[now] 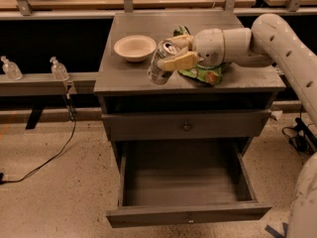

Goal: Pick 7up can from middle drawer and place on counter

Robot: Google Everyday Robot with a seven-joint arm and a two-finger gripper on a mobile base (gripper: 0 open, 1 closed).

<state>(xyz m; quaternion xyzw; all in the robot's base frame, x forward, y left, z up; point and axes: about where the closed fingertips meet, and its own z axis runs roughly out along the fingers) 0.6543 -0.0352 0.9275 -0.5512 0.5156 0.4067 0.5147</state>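
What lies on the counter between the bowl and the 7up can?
Nothing; the camera view shows bare counter between bowl and 7up can, which the gripper holds tilted over the counter's front.

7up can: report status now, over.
Gripper above flat grey counter, fingers shut on tilted pale silvery 7up can. Round cream bowl and green bag close beside.
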